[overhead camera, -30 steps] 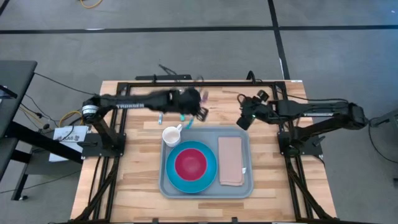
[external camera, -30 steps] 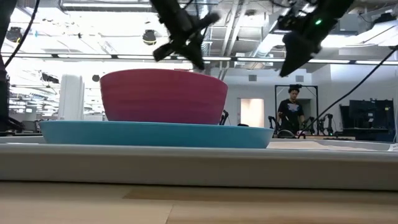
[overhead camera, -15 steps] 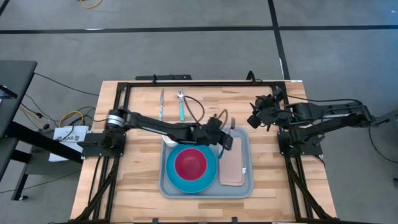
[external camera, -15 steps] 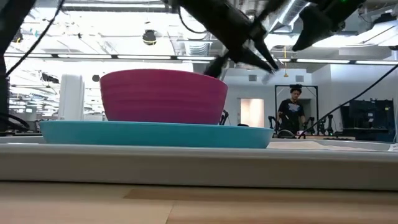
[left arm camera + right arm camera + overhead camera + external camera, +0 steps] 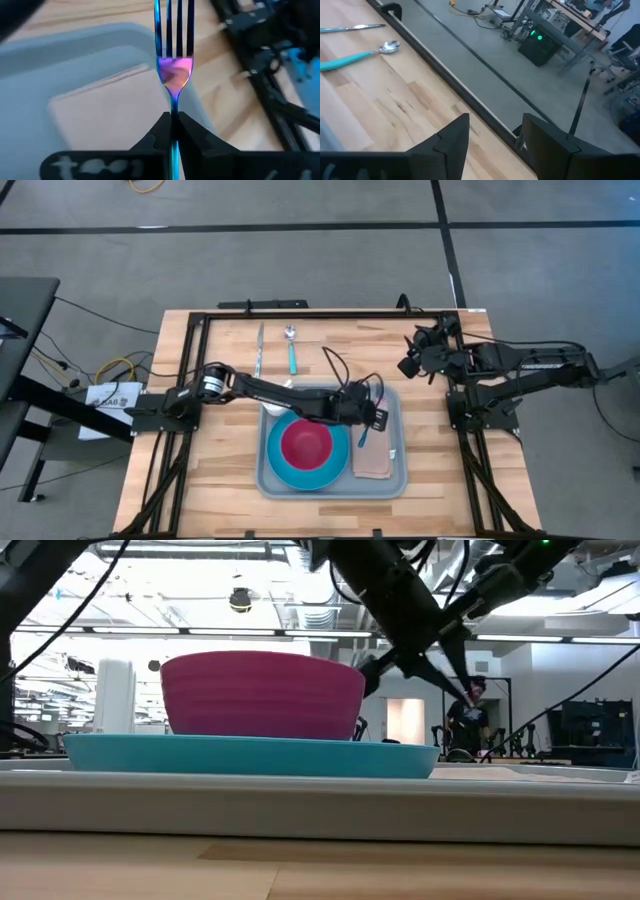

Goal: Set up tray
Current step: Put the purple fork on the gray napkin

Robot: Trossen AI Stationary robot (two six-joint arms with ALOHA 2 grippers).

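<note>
The grey-blue tray [image 5: 390, 405] lies at the table's middle. On it sit a blue plate [image 5: 280, 465] with a magenta bowl [image 5: 306, 443] and a beige napkin [image 5: 373, 460]. My left gripper [image 5: 377, 416] reaches from the table's left over the napkin [image 5: 100, 117] and is shut on a fork [image 5: 173, 70] with shimmering blue-purple tines. In the low view it hangs beyond the bowl [image 5: 262, 695], with the fork [image 5: 455, 683] slanting down. My right gripper [image 5: 408, 367] waits open beyond the tray's far right corner. My left gripper pinches the fork's handle just behind its neck [image 5: 172, 106] between its two fingers. The fingers slant down from the table's left and cross the fork, whose tines [image 5: 173, 25] stick out to one side. The fork is lifted clear above the napkin.
A teal-handled spoon [image 5: 291, 348] and a knife [image 5: 258, 348] lie on the wood beyond the tray; both show in the right wrist view, the spoon [image 5: 357, 55] and the knife [image 5: 350, 28]. Something white [image 5: 271, 409] shows under the left arm. A person [image 5: 468, 720] stands in the room.
My left gripper has swung from beyond the tray's far edge toward the table's right and near side and sunk over the napkin, rolling as it went, with the fork still in it. My right gripper has drawn back toward the table's right edge.
</note>
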